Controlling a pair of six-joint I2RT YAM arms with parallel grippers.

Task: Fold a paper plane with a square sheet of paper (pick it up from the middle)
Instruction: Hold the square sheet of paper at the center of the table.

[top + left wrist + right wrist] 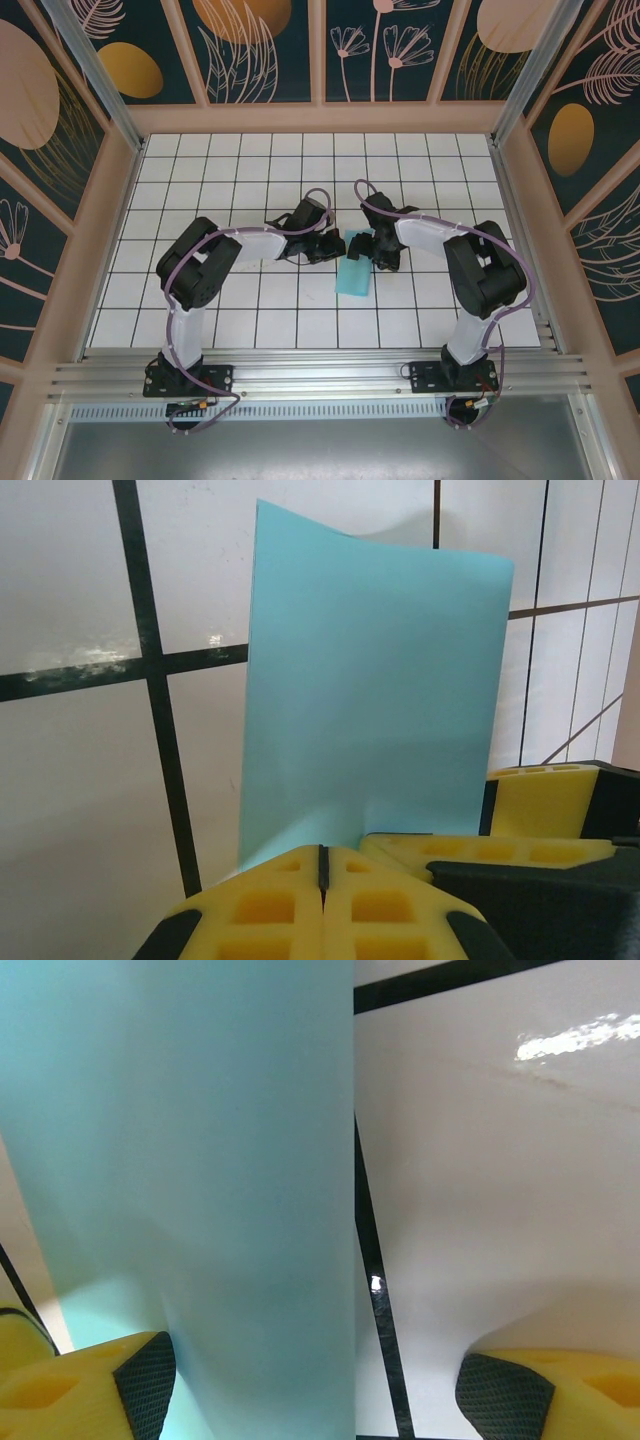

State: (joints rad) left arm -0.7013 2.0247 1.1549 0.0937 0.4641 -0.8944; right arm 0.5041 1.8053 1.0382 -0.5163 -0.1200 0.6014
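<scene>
The square sheet of paper (354, 272) is light teal and lies bent over the white grid tiles between the two grippers. My left gripper (333, 246) is shut, and its yellow fingertips (300, 875) pinch the near edge of the sheet (370, 700), which rises in a curve beyond them. My right gripper (378, 250) is open. Its left pad (140, 1380) sits by the sheet (190, 1160), its right pad (505, 1395) stands over bare tile, and part of the sheet lies between them. One of its yellow fingers (500, 850) is close by in the left wrist view. The paper plane is not yet made.
White grid tiles (250, 180) with black seams cover the table. Wooden posts and patterned walls (110, 190) fence it on three sides. A metal rail (320, 365) runs along the near edge by the arm bases.
</scene>
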